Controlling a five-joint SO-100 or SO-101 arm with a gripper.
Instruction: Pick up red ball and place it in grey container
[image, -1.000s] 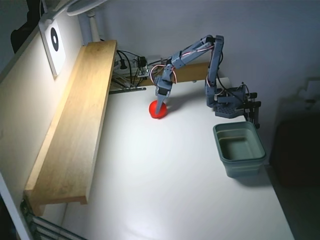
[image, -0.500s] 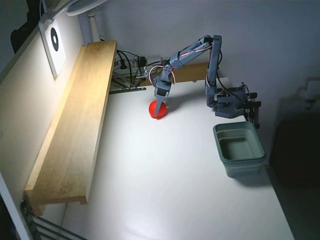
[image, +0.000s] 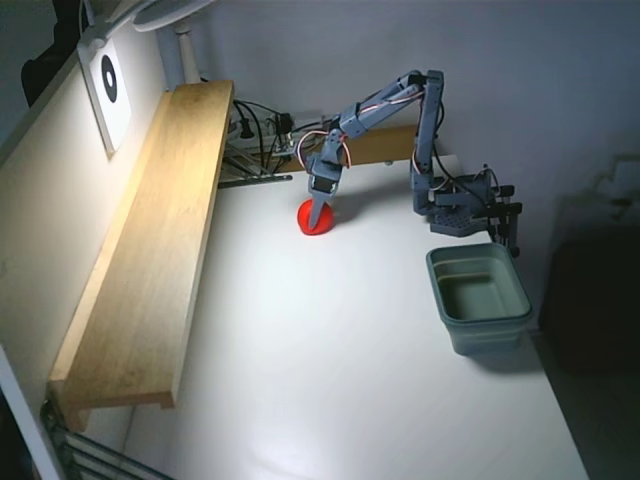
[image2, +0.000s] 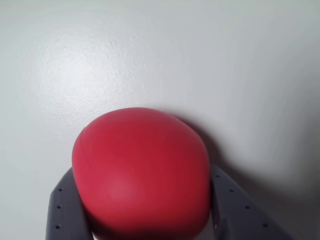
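Note:
The red ball (image: 311, 223) lies on the white table at the back, left of the arm's base in the fixed view. My gripper (image: 320, 212) points down onto it. In the wrist view the ball (image2: 140, 170) fills the lower middle and sits between the two grey fingers (image2: 65, 205), which press against both of its sides. My gripper (image2: 143, 175) is shut on the ball, which still seems to rest on the table. The grey container (image: 489, 336) stands empty at the right edge of the table, well apart from the ball.
A long wooden shelf (image: 150, 250) runs along the left side of the white table (image: 330, 380). Cables and a power strip (image: 262, 135) lie behind the ball. The arm's base (image: 455, 210) is clamped at the back right, just behind the container.

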